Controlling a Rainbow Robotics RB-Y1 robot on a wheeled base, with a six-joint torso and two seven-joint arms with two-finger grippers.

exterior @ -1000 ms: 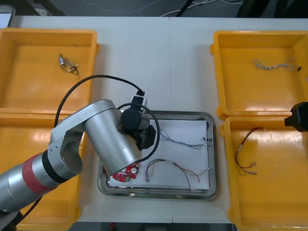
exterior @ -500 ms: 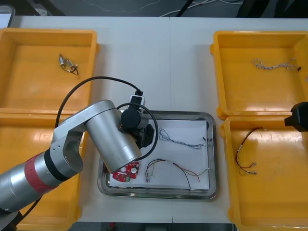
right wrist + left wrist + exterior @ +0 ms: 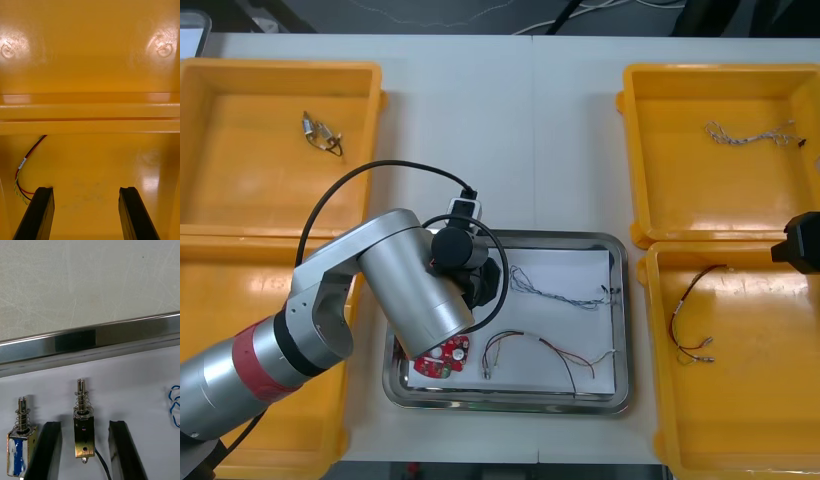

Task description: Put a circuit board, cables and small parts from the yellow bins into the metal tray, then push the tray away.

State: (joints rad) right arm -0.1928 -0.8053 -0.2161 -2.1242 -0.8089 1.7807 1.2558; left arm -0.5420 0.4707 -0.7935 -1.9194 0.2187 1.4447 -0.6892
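the left gripper [image 3: 85, 423] hangs low in the shiny metal tray with white lining [image 3: 505, 236], fingers spread wide either side of a small brass-coloured metal part with a spring [image 3: 83, 429], touching neither. a second small metal part, blue-wrapped [image 3: 19, 450], lies just beside. the round red circuit board [image 3: 442, 360] and a twisted blue and white cable [image 3: 560, 292] share the tray. the right gripper [image 3: 85, 189] waits wide open over the near right yellow bin [image 3: 655, 350].
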